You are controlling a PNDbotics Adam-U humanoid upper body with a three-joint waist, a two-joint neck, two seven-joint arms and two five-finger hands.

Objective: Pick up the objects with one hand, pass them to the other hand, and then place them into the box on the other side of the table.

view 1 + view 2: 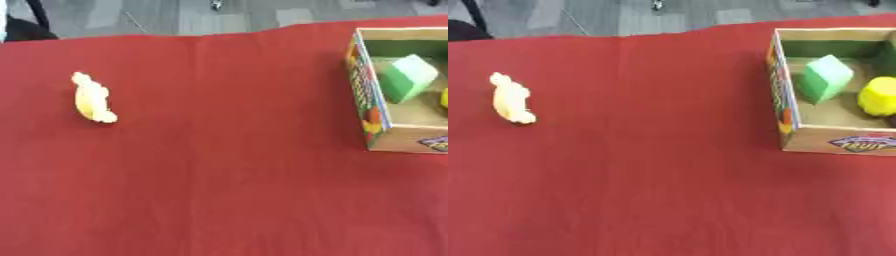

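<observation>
A small yellow and cream object (93,99), elongated and lumpy, lies on the red tablecloth at the left. At the right stands an open cardboard box (783,107) with printed sides. Inside the box a green block (826,77) leans at a tilt, and a yellow object (878,96) sits beside it to the right. Neither of my hands shows in either view.
The red cloth (219,175) covers the whole table, its far edge running along the top of the views. Grey floor and dark shapes lie beyond that edge.
</observation>
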